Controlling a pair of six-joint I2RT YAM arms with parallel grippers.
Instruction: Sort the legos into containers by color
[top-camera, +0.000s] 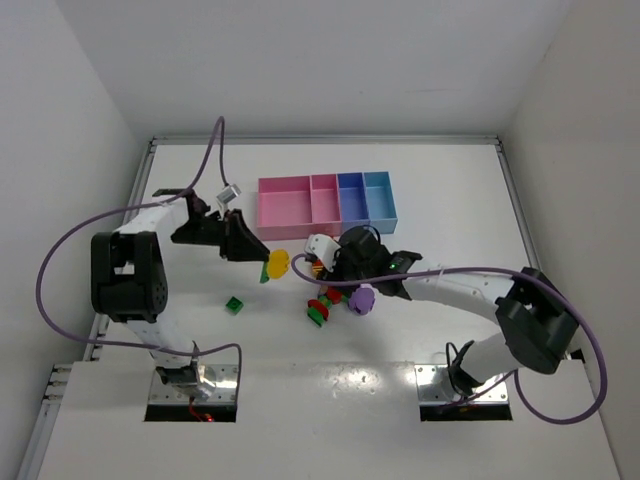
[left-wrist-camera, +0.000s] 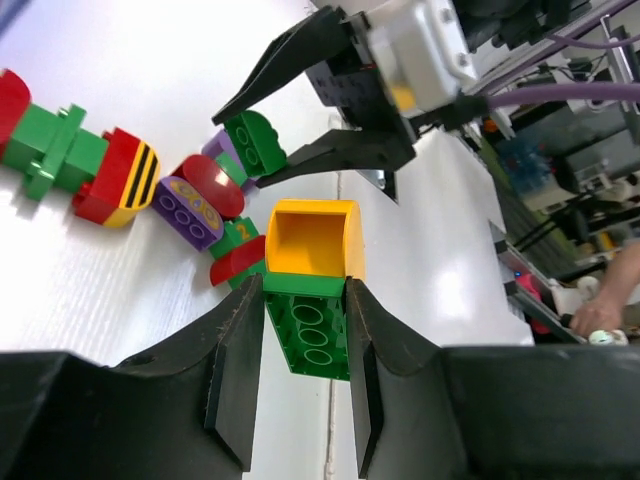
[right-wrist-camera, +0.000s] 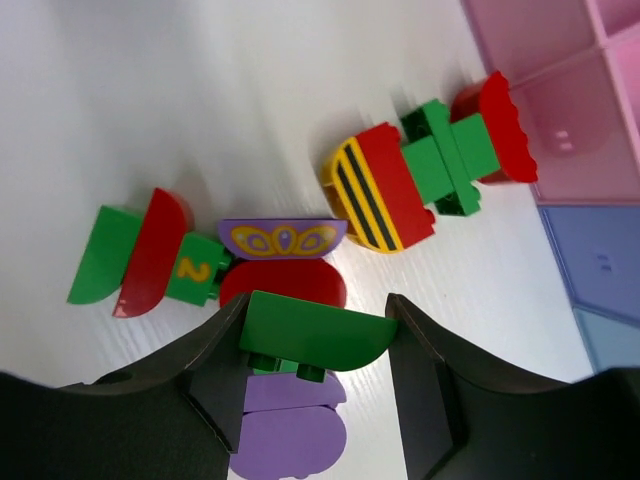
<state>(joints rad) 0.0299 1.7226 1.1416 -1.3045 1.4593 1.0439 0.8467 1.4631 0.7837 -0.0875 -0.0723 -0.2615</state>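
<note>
Surface: white tabletop (top-camera: 450, 200), matte, with white walls on three sides. Raised rail (top-camera: 330, 140) runs along the far edge & down both sides.

Containers (top-camera: 327, 203) sit far-centre, four joined bins in a row, L to R: wide pink, narrow pink, purple-blue, light blue. Bare stretches lie right of the bins & far-left. Centre is crowded.

Loose legos (top-camera: 320, 305) lie just in front of the bins. They incl. a red/yellow striped clump (right-wrist-camera: 420, 180) close to the pink bins & a green-red clump (right-wrist-camera: 160, 260) marked "2". Lone green brick (top-camera: 234, 305) lies apart, nearer my left base.

My left arm is folded at the elbow, forearm pointing right. My left gripper (left-wrist-camera: 305, 300) is clamped on a green-and-yellow stack (left-wrist-camera: 310, 290), pads on the green part, yellow piece sticking out ahead.

My right arm stretches left & low. My right gripper (right-wrist-camera: 315, 320) is clenched on a green brick (right-wrist-camera: 300, 380), held above the table near the "2" clump. Both wrists face each other, near but apart. Purple cables (top-camera: 60, 260) loop over both arms.
</note>
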